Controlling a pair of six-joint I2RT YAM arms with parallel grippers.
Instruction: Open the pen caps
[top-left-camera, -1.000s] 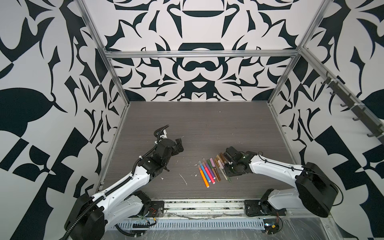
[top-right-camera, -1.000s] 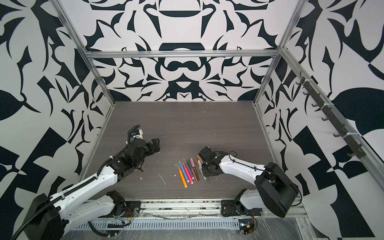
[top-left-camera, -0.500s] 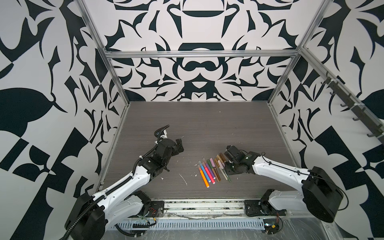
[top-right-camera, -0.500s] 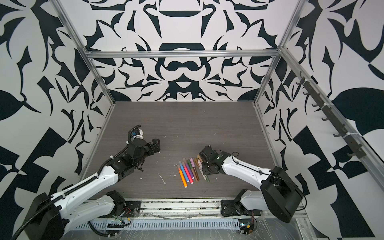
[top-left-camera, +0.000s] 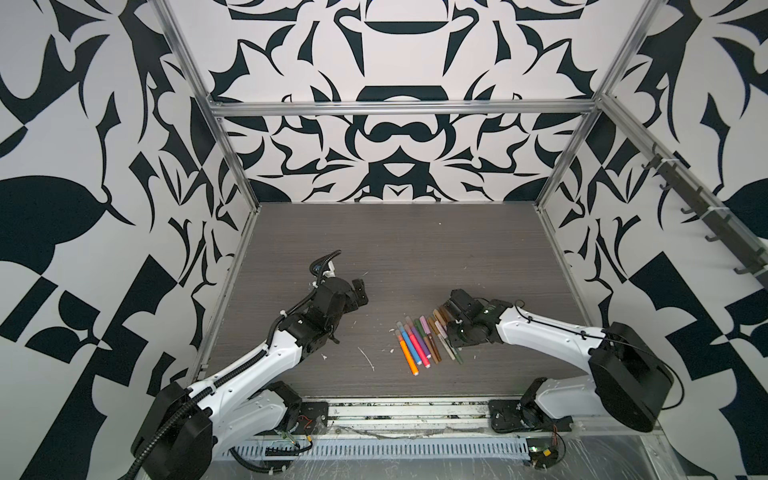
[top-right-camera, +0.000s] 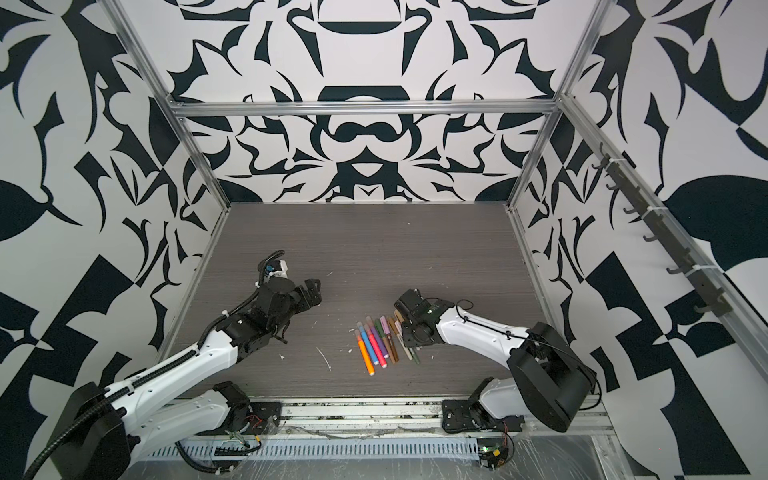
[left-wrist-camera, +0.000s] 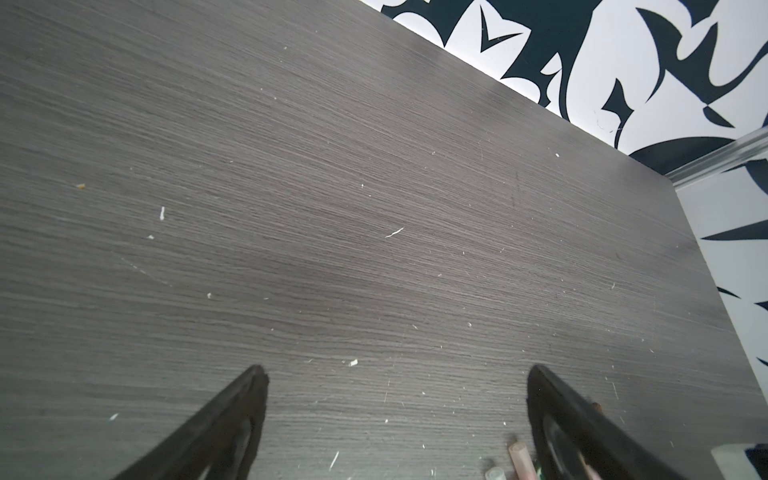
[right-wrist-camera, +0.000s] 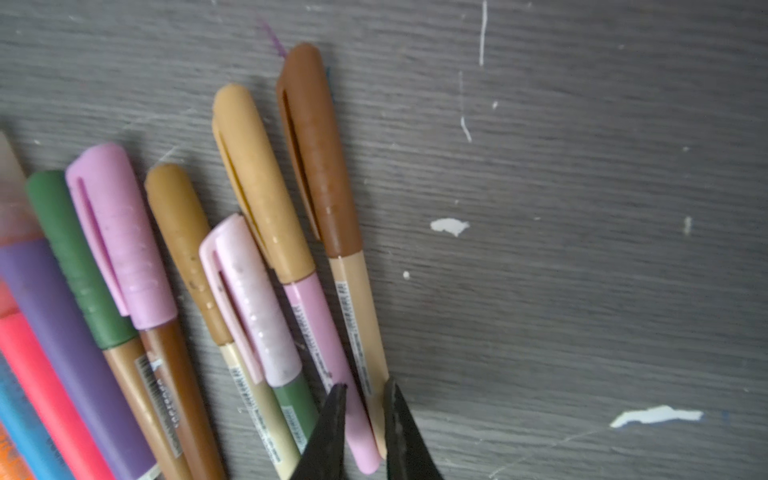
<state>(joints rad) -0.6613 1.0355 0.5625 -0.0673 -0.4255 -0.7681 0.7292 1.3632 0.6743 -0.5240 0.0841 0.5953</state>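
Observation:
Several pens (top-left-camera: 419, 340) (top-right-camera: 380, 338) lie side by side on the dark table, all capped. In the right wrist view the caps fan out: a brown cap (right-wrist-camera: 318, 158), a tan cap (right-wrist-camera: 259, 183), a pale pink cap (right-wrist-camera: 253, 299), a pink cap (right-wrist-camera: 120, 237) and a green cap (right-wrist-camera: 77, 257). My right gripper (right-wrist-camera: 365, 388) (top-left-camera: 452, 330) reaches down at the row's right end. Its jaws are still part open over the peach body (right-wrist-camera: 365, 332) of the brown-capped pen and the neighbouring pink body (right-wrist-camera: 320, 332). My left gripper (left-wrist-camera: 397, 374) (top-left-camera: 358, 293) hovers open and empty to the left of the row.
White flecks (right-wrist-camera: 449, 226) and a thin white sliver (top-left-camera: 368, 357) dot the wood-grain table (top-left-camera: 395, 249). Patterned walls and aluminium posts (top-left-camera: 561, 166) close in the back and sides. A pale pink pen end (left-wrist-camera: 519, 455) shows beside the left gripper's finger.
The right gripper's jaws have narrowed over the pen bodies at the row's right end, and its arm has shifted slightly. The left arm has stayed where it was, open.

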